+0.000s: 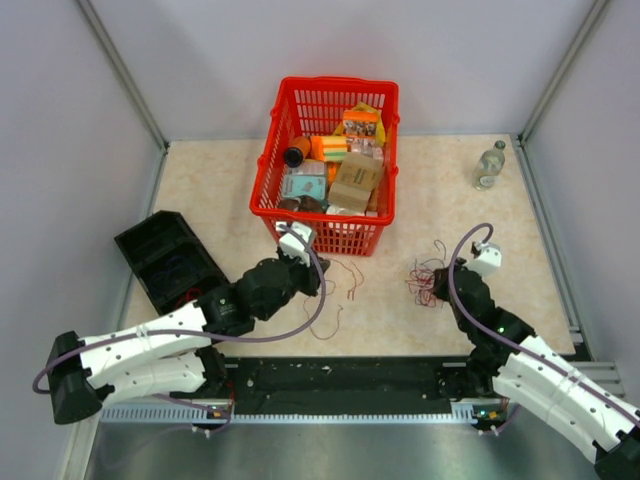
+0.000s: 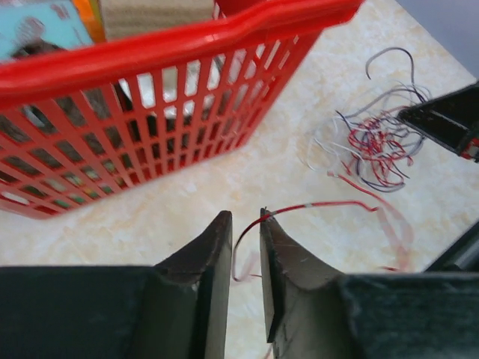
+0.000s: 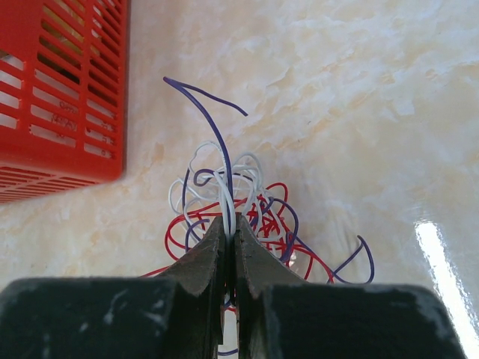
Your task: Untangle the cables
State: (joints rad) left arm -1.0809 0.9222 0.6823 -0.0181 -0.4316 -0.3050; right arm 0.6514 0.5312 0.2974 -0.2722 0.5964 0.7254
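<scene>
Your left pincer (image 2: 245, 218): slightly ajar, narrow slit, by the red basket (image 2: 150, 45). One loose red strand (image 2: 329, 203) runs past its tips; held or not, unclear. Right of that, the cables (image 3: 258, 206) lie tangled on the counter (image 3: 337, 90), mostly red, some violet and white. Your right pincer (image 3: 230, 224): closed, pinching a whitish strand (image 3: 227, 198) of the tangle.

A red slatted plastic basket (image 1: 330, 232) blocked the far side. Beside the thin red cables (image 1: 428, 280), beige tabletop (image 1: 385, 305) lay open.
</scene>
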